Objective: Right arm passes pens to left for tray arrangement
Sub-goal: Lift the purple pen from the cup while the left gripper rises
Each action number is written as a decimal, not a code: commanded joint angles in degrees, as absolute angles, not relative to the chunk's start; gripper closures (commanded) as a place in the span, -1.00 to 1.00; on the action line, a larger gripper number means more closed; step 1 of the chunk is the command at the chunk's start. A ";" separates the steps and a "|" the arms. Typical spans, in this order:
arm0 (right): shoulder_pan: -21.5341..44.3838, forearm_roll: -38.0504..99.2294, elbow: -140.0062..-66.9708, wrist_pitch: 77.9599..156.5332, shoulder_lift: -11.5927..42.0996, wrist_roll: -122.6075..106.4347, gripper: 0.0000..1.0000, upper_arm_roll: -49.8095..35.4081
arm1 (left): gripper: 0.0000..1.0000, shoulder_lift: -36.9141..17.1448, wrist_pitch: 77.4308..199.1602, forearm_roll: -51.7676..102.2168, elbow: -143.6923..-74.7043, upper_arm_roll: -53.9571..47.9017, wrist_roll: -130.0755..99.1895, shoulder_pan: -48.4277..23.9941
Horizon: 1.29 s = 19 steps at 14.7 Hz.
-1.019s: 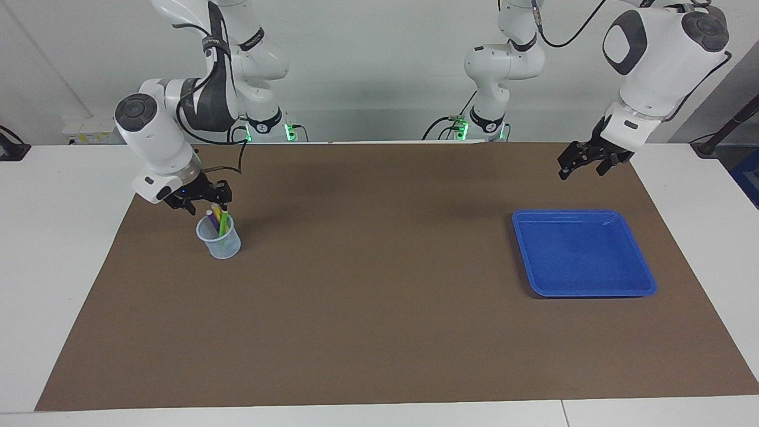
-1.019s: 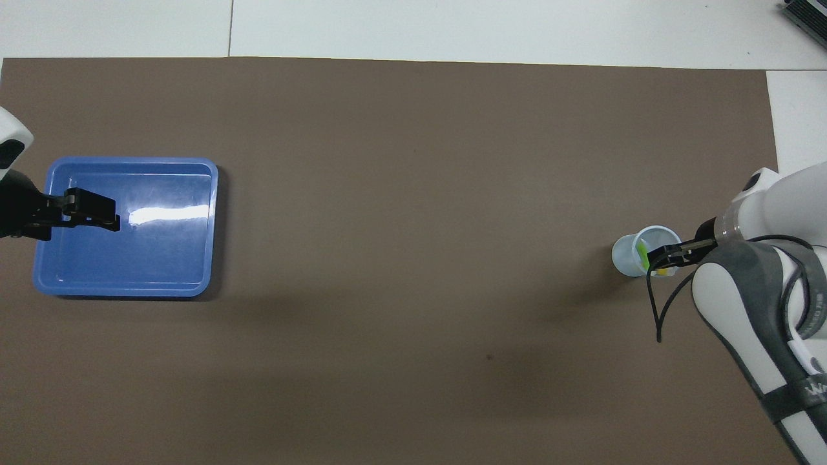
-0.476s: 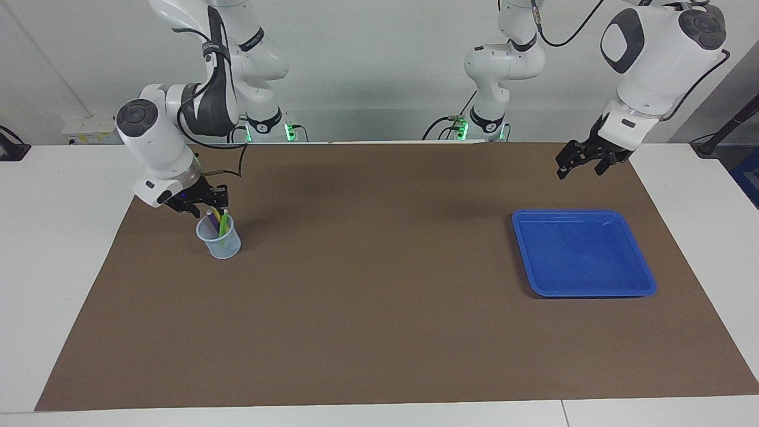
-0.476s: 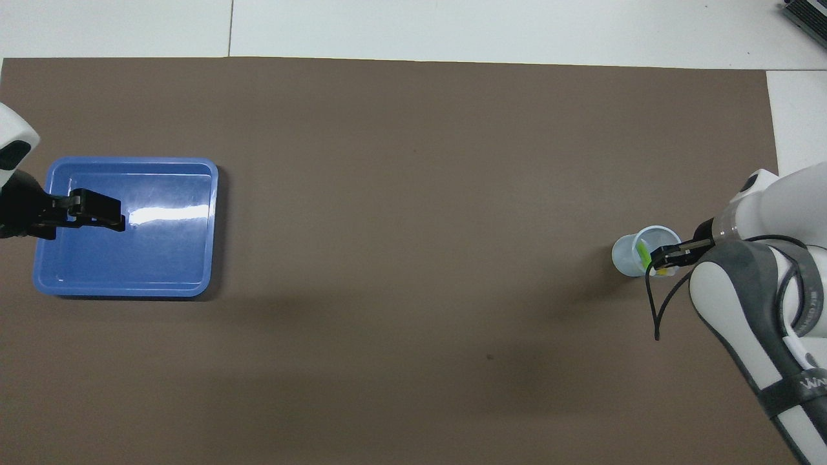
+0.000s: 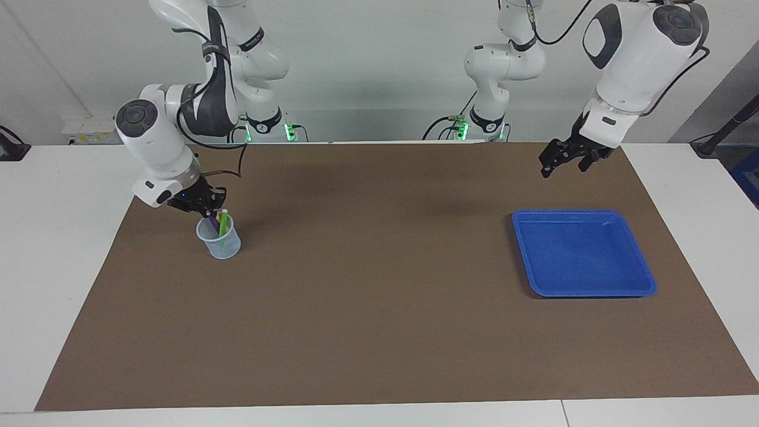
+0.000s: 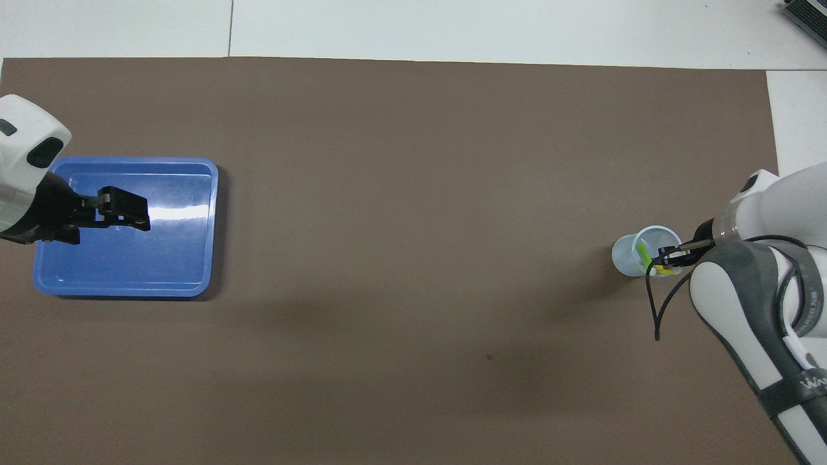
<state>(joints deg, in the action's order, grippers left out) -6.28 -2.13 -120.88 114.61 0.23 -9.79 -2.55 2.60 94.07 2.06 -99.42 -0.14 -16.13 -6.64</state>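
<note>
A small translucent cup (image 5: 220, 244) (image 6: 624, 257) stands at the right arm's end of the mat and holds the pens upright. The green pen (image 5: 223, 220) (image 6: 642, 251) and the purple pen (image 5: 211, 223) show in it, and a bit of the yellow pen (image 6: 664, 272) shows from above. My right gripper (image 5: 209, 207) (image 6: 668, 254) is down at the pen tops, shut on one of them; which one is hidden by the fingers. The blue tray (image 5: 584, 255) (image 6: 181, 258) lies bare at the left arm's end. My left gripper (image 5: 562, 163) (image 6: 123, 216) hangs open high over the tray.
A brown mat (image 5: 379, 284) covers most of the white table (image 5: 59, 237). A black cable (image 6: 654, 310) loops down from the right wrist beside the cup.
The right gripper's fingers have closed at the pen tops in the cup. The left arm has swung a little toward the middle of the table, still open.
</note>
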 commanded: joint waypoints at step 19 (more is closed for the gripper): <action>-6.33 -2.72 -116.63 107.58 -1.23 -11.08 1.00 -3.08 | -1.00 5.27 96.50 15.20 -102.57 -3.78 -57.73 -9.32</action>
